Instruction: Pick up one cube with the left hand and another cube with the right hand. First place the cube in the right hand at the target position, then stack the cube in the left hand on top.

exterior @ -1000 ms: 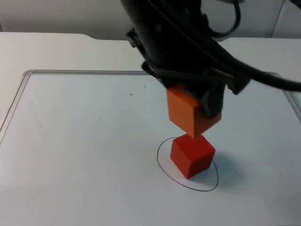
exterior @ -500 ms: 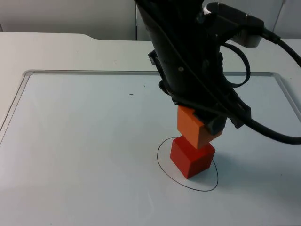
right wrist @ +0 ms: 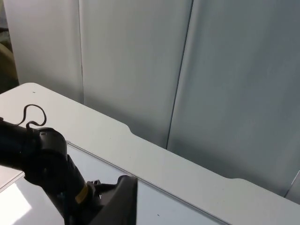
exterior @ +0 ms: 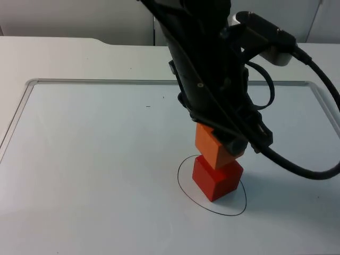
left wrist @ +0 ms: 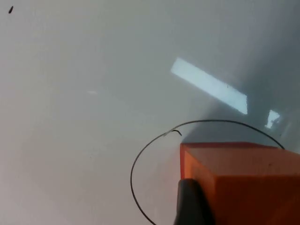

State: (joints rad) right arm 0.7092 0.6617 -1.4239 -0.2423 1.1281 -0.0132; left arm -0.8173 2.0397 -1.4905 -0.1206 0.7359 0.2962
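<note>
Left jaws (exterior: 226, 146) clamp orange cube (exterior: 212, 149) atop red cube (exterior: 217, 178).

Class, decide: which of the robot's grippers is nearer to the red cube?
Left. The left gripper holds the orange cube right on the red cube; the right gripper waits raised, facing the partition wall.

Robotics lab test bench. White table (exterior: 79, 58) carrying a glossy white board (exterior: 95, 175) with a raised rim, a hand-drawn black circle (exterior: 183, 186) marked on it toward 5 o'clock. Plain grey partition panels (right wrist: 140, 65) close the far edge at 12 o'clock; no household or shop fittings.
</note>
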